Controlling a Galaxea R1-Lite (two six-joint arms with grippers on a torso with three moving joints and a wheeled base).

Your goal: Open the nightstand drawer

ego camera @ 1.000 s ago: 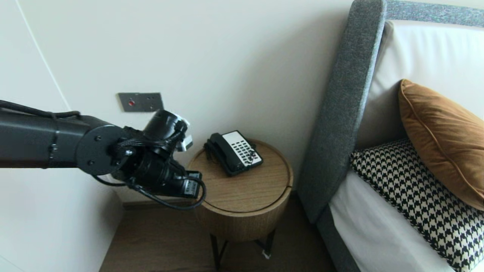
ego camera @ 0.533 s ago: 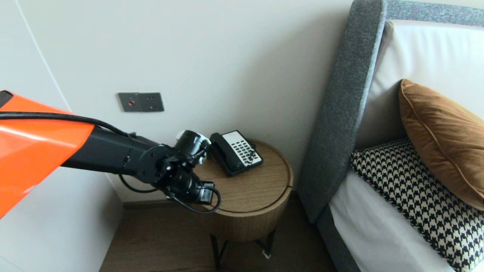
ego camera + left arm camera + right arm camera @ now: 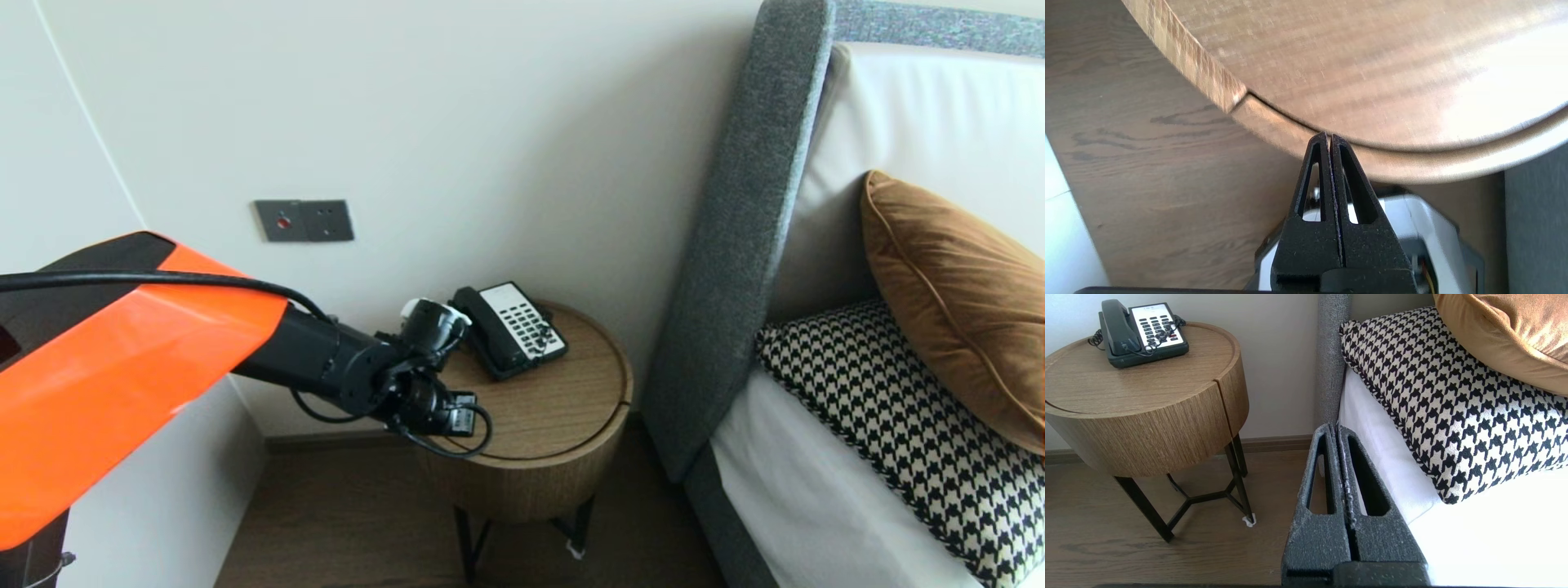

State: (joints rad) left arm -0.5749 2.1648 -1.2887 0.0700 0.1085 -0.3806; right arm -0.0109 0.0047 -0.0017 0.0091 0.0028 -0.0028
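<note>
Left gripper [image 3: 1329,136]: fingers pressed together, empty, at rim of round side table [image 3: 563,408]. Rimmed top holds telephone [image 3: 506,328] only. Right gripper [image 3: 1336,426]: pressed together, idle beside bed [image 3: 1474,539].

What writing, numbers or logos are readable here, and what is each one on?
No text can be read.
Telephone: the key markings and the print on its white faceplate are too small to read.
Wall plate: only a red dot shows, no legible writing.
</note>
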